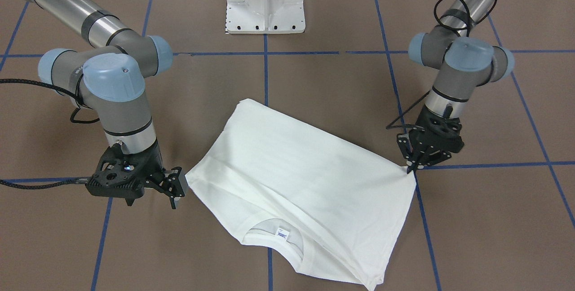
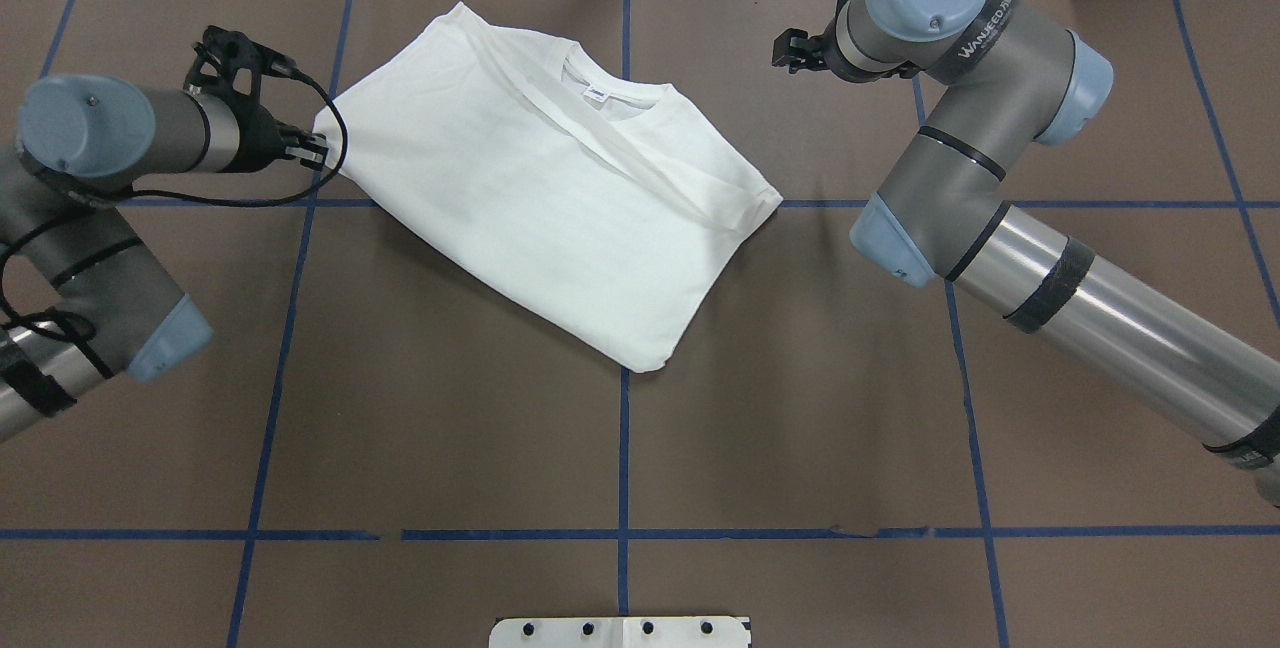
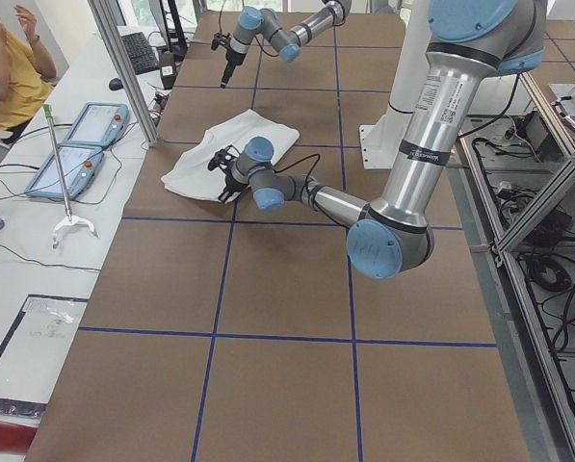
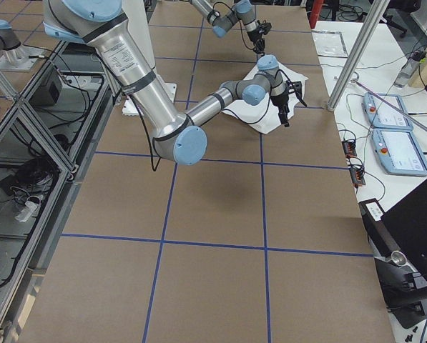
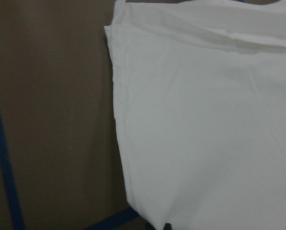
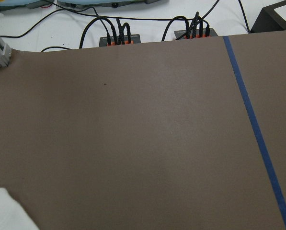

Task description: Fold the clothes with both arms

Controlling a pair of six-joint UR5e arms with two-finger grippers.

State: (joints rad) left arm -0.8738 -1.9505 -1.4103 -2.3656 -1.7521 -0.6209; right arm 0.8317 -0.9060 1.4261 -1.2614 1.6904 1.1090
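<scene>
The soft, limp shirt (image 1: 305, 165) is best taken at corners; one is pinched by the left hand (image 1: 410, 168), while the right hand (image 1: 176, 190) is held open, empty.

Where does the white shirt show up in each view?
Front-facing: white shirt, lower centre.
Overhead: upper centre-left.
Exterior left: upper left of centre.
Exterior right: top centre, partly behind the right arm.
Left wrist: fills the right side.
Right wrist: bottom-left corner only.
Landmark: neck tag, seen front-facing and overhead.
</scene>
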